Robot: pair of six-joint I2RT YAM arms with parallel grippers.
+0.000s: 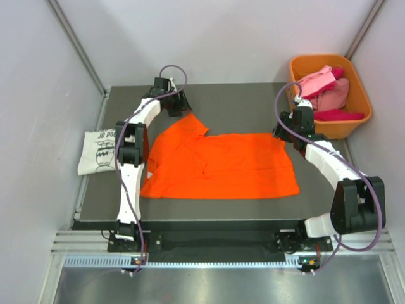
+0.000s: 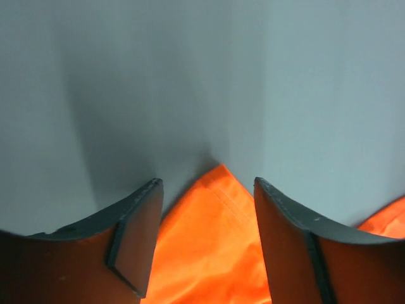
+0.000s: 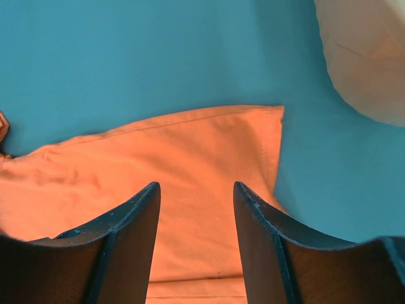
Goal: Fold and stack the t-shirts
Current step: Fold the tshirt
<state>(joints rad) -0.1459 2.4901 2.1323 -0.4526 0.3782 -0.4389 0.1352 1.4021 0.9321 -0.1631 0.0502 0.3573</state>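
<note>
Parted fingers (image 2: 130, 244) straddle orange t-shirt (image 1: 221, 166), apparently not gripping.

One corner of the spread t-shirt (image 1: 221, 166) lies between the left gripper's (image 2: 207, 182) jaws, another near the right gripper's (image 3: 196, 185). A bin (image 1: 362, 95) holding heaped t-shirts (image 1: 326, 90) sits ahead-right of the right jaws.

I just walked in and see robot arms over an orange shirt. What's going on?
The robot is working on an orange t-shirt spread on the table. The left gripper is at its far left corner, the right gripper at its far right corner, both open. A white printed t-shirt lies aside; more shirts sit in a bin.
</note>
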